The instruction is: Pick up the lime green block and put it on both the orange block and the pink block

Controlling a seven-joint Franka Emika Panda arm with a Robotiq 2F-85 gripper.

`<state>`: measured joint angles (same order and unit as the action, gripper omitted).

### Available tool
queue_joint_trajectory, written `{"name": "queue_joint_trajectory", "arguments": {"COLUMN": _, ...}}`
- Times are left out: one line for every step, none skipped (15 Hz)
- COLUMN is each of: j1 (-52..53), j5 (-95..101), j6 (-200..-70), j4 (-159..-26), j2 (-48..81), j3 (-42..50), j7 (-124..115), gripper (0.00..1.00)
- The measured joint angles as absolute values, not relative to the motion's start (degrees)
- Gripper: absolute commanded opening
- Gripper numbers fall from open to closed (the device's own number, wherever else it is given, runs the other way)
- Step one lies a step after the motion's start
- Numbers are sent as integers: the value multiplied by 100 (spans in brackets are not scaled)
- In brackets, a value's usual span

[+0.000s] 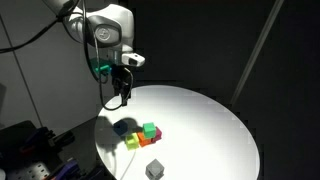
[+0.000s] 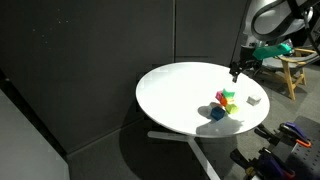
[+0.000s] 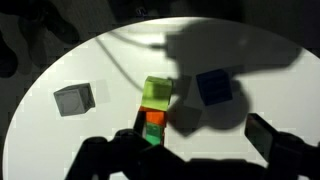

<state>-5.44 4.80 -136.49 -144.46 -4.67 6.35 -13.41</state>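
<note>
Fingers (image 1: 124,93) you are hovering spread wide and empty above the round white surface (image 1: 210,120), black walls closing in around it, lime green block (image 1: 150,130) sitting in the cube cluster, touching the orange block (image 3: 155,118).

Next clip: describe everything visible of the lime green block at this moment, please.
The lime green block is a small bright green cube, plain-faced and matt-looking. It sits level in the cluster of cubes on the round white table, apparently raised on the orange block and the pink block; how much it rests on each is too small to tell. A paler yellow-green cube lies beside the stack. The gripper hangs well above, jaws apart, touching nothing.
</note>
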Motion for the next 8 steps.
{"name": "queue_joint_trajectory", "arguments": {"j1": -544, "j5": 480, "j6": -13649, "j4": -14496, "j2": -554, "j3": 616, "j7": -1341, "gripper": 100}}
{"name": "queue_joint_trajectory", "arguments": {"j1": -544, "j5": 480, "j6": -13649, "j4": -14551, "j2": -646, "j3": 597, "j7": -1341, "gripper": 100}}
{"name": "queue_joint_trajectory", "arguments": {"j1": -544, "j5": 480, "j6": -13649, "j4": -14601, "j2": -728, "j3": 579, "j7": -1341, "gripper": 100}}
{"name": "queue_joint_trajectory", "arguments": {"j1": -544, "j5": 480, "j6": -13649, "j4": -14650, "j2": -808, "j3": 562, "j7": -1341, "gripper": 100}}
{"name": "queue_joint_trajectory", "arguments": {"j1": -544, "j5": 480, "j6": -13649, "j4": -14704, "j2": -895, "j3": 545, "j7": -1341, "gripper": 100}}
{"name": "queue_joint_trajectory", "arguments": {"j1": -544, "j5": 480, "j6": -13649, "j4": -14755, "j2": -974, "j3": 530, "j7": -1340, "gripper": 100}}
{"name": "queue_joint_trajectory", "arguments": {"j1": -545, "j5": 480, "j6": -13648, "j4": -14806, "j2": -1059, "j3": 514, "j7": -1340, "gripper": 100}}
{"name": "queue_joint_trajectory", "arguments": {"j1": -545, "j5": 480, "j6": -13647, "j4": -14861, "j2": -1143, "j3": 500, "j7": -1338, "gripper": 100}}
